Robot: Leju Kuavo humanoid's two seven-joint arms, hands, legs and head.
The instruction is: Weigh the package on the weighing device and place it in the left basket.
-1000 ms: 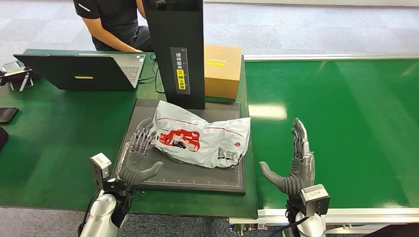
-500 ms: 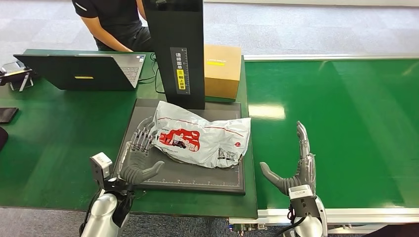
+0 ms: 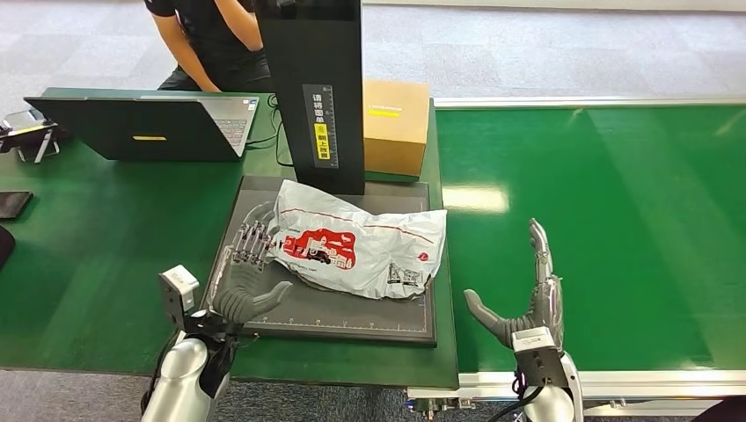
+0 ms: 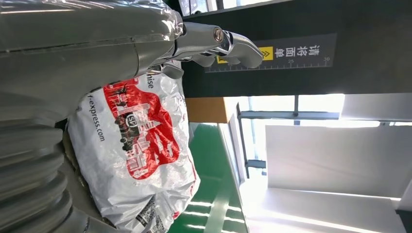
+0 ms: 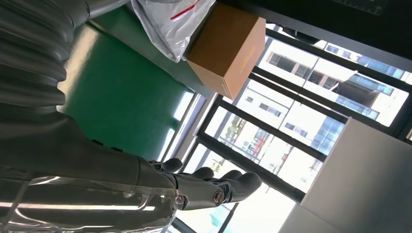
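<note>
Since a second ago my right hand has sunk lower and drawn back toward the near edge of the shiny green conveyor belt, while my left hand has barely shifted beside the parcel; the person in black behind the open dark laptop has leaned a little.

On the dark grey flat weighing platform lies the crumpled white plastic courier bag with a red printed picture, just in front of the tall black scanner column, with a brown cardboard box behind it. I judge the bag light, soft and saggy, with a slick film that could slide through my grasp and contents that may shift. It looks best taken from both ends at once, pressing inward and scooping slightly under the bulk, not pinching loose film.

My left hand is unclenched, thumb spread wide over the platform's near-left part, its fingers reaching along the bag's left edge, touching or nearly so; I cannot tell which. It holds nothing. My right hand stands released and upright on its edge over the belt, palm turned toward the bag, thumb out, well apart from it and empty. The green surface carrying the scale extends to my left.
</note>
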